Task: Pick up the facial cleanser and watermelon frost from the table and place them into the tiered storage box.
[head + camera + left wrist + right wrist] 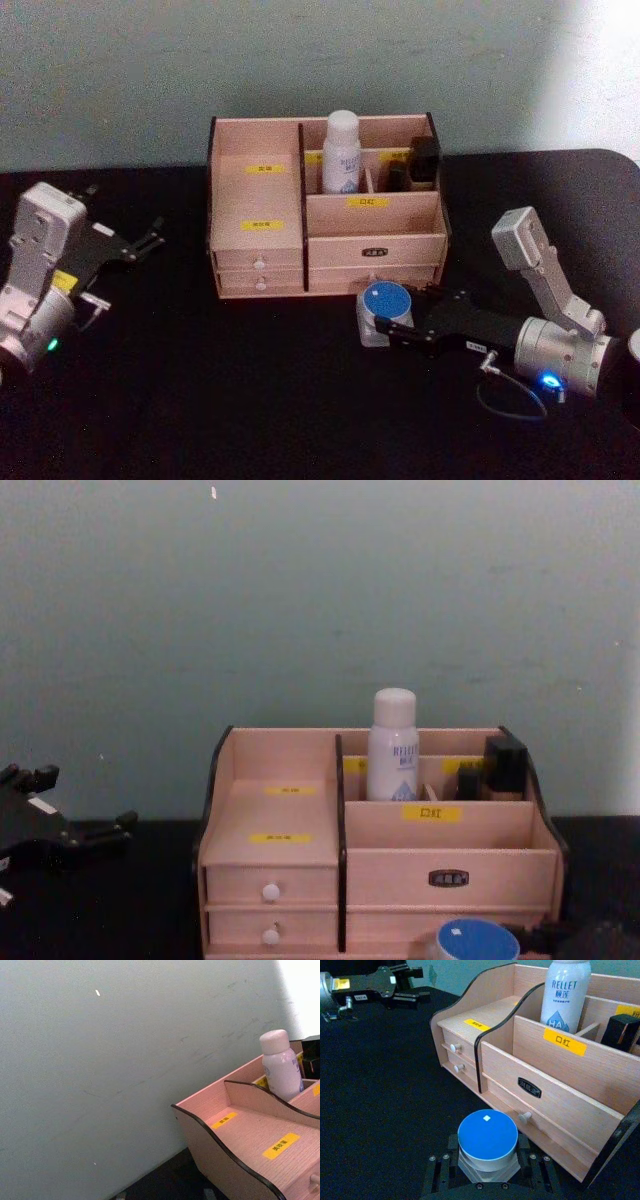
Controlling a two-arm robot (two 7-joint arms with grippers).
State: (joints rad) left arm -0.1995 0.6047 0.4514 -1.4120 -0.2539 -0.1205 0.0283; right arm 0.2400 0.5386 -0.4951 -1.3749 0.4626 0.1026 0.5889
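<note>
— Where's your watermelon frost (487, 1132)?
— The right gripper (388, 312) has its jaws clamped on that squat, blue-lidded jar, on the black worktop (250, 400) just before the wooden tiered storage box (260, 200).
— And your facial cleanser (341, 150)?
— The slim white cylinder stands upright in a rear compartment, beyond those jaws. The left gripper (155, 236) has its jaws spread.

The tiered storage box (255, 205) is matt wood.

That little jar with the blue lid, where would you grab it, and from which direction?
By its whitish body under the lid. The jar stands upright and squat, its lid wide and flat. The box is close behind, so come in low from the robot's right, as the right gripper does.
</note>
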